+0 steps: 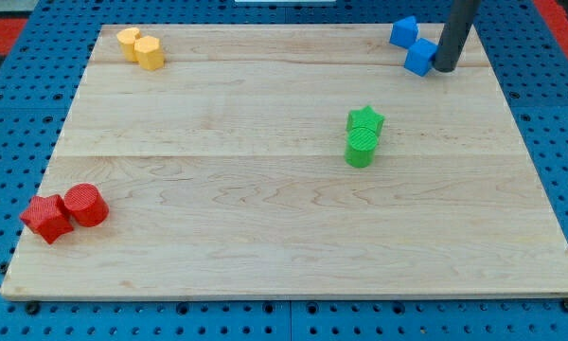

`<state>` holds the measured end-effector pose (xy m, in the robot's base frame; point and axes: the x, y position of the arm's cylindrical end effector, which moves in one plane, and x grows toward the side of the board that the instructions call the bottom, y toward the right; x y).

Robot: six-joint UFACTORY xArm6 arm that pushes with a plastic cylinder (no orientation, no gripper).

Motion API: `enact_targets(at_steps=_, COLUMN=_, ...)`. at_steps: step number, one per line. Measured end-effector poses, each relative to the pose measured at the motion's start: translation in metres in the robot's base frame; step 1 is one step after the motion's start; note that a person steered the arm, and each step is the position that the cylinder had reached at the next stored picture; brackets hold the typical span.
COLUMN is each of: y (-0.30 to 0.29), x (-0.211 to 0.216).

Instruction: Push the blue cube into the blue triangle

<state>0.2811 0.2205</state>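
The blue cube point(420, 57) sits near the view's top right corner of the wooden board point(284, 218). The blue triangle point(403, 31) lies just above and to its left, touching or nearly touching it. My tip point(445, 68) rests on the board right against the cube's right side. The dark rod rises from it out of the view's top.
Two yellow blocks point(140, 47) sit together at the view's top left. A green star point(366, 120) touches a green cylinder point(362, 148) right of centre. A red star point(47, 218) and a red cylinder point(85, 205) sit together at the left edge. The board's top right edges are close to the blue blocks.
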Motion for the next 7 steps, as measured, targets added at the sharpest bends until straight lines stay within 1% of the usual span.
enact_targets(at_steps=1, y=0.0, x=-0.01)
enact_targets(at_steps=2, y=-0.002, x=0.0)
enact_targets(at_steps=3, y=-0.041, x=0.007)
enact_targets(at_steps=4, y=-0.048, x=-0.014)
enact_targets(at_steps=5, y=-0.032, x=0.0)
enact_targets(at_steps=6, y=0.025, x=0.017)
enact_targets(at_steps=7, y=0.081, x=0.016)
